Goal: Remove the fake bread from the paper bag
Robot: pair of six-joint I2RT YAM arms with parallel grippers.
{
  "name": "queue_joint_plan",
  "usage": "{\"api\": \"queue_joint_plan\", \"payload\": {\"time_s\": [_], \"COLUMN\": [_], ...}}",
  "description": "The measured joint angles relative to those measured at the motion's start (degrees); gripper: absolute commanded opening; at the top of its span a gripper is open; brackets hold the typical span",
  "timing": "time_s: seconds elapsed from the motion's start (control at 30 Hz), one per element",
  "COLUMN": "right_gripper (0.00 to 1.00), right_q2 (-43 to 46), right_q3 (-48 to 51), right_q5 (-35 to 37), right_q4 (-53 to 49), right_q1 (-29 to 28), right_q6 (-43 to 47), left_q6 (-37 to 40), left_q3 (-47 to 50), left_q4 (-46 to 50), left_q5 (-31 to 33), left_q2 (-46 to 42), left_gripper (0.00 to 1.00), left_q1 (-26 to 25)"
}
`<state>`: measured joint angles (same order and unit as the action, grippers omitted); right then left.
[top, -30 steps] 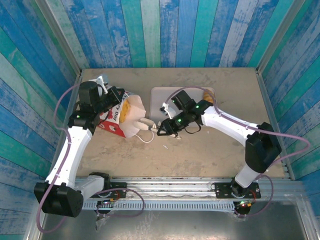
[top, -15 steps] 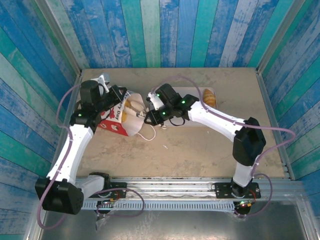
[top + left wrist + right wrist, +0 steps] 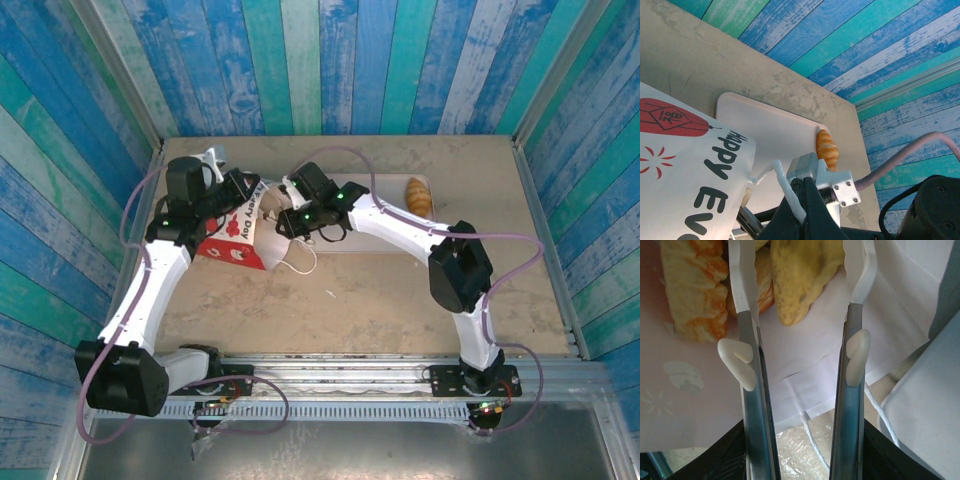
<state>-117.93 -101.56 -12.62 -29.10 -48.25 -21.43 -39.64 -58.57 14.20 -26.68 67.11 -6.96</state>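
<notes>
The red-and-white paper bag (image 3: 232, 240) lies on its side at the table's left, mouth toward the right. My left gripper (image 3: 801, 202) is shut on its white cord handle (image 3: 785, 182) and holds it up near the bag's top edge (image 3: 243, 192). My right gripper (image 3: 272, 216) reaches into the mouth. Inside, against the white lining, its open fingers (image 3: 747, 315) straddle a yellow-brown pastry (image 3: 802, 275). An orange flaky piece (image 3: 692, 285) lies to the left of it. One ridged croissant (image 3: 418, 195) rests on the pink tray.
The pale pink tray (image 3: 390, 235) sits right of the bag under my right forearm. A loose cord handle (image 3: 300, 262) loops onto the table in front of the bag's mouth. Blue plank walls close in the back and sides.
My right gripper has swung left from in front of the tray into the bag's mouth. The left gripper has kept its hold on the handle.
</notes>
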Motion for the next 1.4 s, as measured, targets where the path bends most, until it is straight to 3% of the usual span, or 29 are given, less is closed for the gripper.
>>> {"api": "queue_joint_plan", "payload": {"time_s": [0.3,0.7,1.4], "right_gripper": [0.52,0.3,0.27], "right_q2": [-1.18,-3.69,11.47], "right_q3": [-3.02,-4.72,11.45], "right_q5": [1.31,-0.59,-4.39], "right_q4": [-0.31,0.15,1.01], "right_q1": [0.0,0.0,0.35], "right_q6": [-0.17,1.57,3.1], "left_q6": [1.68,2.32,-1.77], "left_q3": [-0.5,-1.46,1.25], "left_q4": [1.31,1.75,-0.17], "left_q5": [-0.02,1.55,6.88], "left_q2": [0.0,-0.11,-3.37], "left_gripper": [0.0,0.0,0.0], "left_q1": [0.0,0.0,0.0]}}
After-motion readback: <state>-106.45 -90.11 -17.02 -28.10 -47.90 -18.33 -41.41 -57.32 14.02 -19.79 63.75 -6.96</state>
